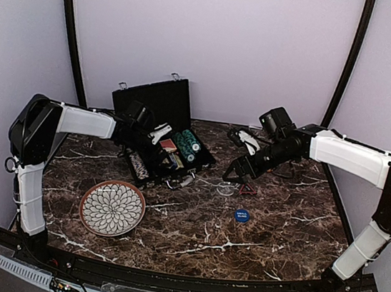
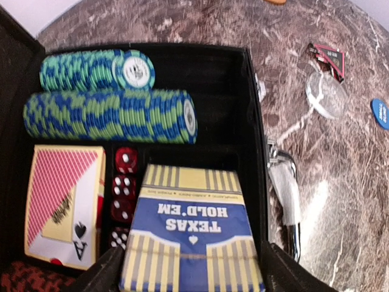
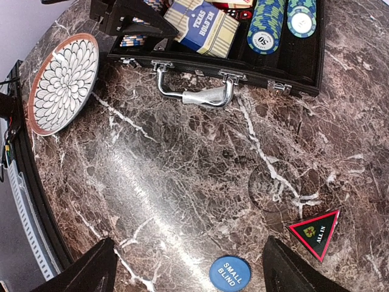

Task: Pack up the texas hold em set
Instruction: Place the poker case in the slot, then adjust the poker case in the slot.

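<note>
While the case (image 1: 157, 116) sits open at about 10 o'clock of the table (image 1: 240, 245), lid up, most of the set is already in it. Two rows of chips (image 2: 109, 115) lie at the back, a red deck (image 2: 61, 201) in its slot, dice (image 2: 124, 182) in the narrow middle channel.

The blue deck (image 2: 191, 243) is over its slot. The left fingers (image 2: 100, 274) flank it on both sides. Cannot tell whether they grip it or stand just off.

Still out, at about 4 o'clock of the case:
- blue button (image 3: 230, 274)
- clear disc (image 3: 270, 185)
- triangle marker (image 3: 316, 230)

The right fingers (image 3: 91, 271) are spread wide and hold nothing, hovering over the blue button.

Judgement: well past half. Left to do: the three loose pieces in, lid down, latches shut.
</note>
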Controlling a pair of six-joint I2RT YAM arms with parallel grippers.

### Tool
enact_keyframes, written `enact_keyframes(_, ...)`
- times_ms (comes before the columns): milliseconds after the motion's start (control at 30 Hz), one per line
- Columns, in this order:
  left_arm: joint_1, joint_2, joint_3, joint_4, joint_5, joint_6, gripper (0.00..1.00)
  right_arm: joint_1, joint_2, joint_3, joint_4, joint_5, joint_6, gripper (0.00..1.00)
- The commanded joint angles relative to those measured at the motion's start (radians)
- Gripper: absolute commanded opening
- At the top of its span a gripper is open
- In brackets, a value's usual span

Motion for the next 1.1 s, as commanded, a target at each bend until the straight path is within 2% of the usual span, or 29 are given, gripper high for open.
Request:
enact_keyframes(0, -0.011, -0.057, -0.020, -0.095, -0.001, -0.015, 0.81, -0.005, 0.004, 0.015, 0.008, -0.014, -0.011, 0.84)
enact_keyframes(100, -0.011, -0.069, -0.024, -0.094, -0.004, -0.019, 0.88, -0.006, 0.002, 0.008, 0.012, -0.014, -0.010, 0.84)
enact_keyframes(233, -0.011, -0.092, -0.017, -0.104, -0.005, -0.029, 0.92, -0.005, 0.001, 0.007, 0.013, -0.016, -0.010, 0.84)
enact_keyframes(367, -0.011, -0.124, -0.015, -0.119, -0.035, -0.059, 0.89, -0.005, 0.000, 0.003, 0.014, -0.015, -0.008, 0.84)
enact_keyframes(600, -0.010, -0.122, 0.033, -0.260, -0.051, -0.158, 0.84, -0.005, 0.002, -0.001, 0.016, -0.014, -0.007, 0.83)
enact_keyframes(733, -0.011, -0.131, 0.020, -0.311, -0.008, -0.224, 0.82, -0.005, 0.000, -0.007, 0.018, -0.011, -0.006, 0.83)
enact_keyframes(933, -0.011, -0.128, -0.020, -0.273, 0.095, -0.309, 0.78, -0.005, 0.013, -0.006, 0.027, -0.019, -0.003, 0.83)
enact_keyframes(1067, -0.012, -0.106, -0.013, -0.259, 0.107, -0.324, 0.77, -0.005, 0.014, -0.004, 0.024, -0.018, -0.001, 0.83)
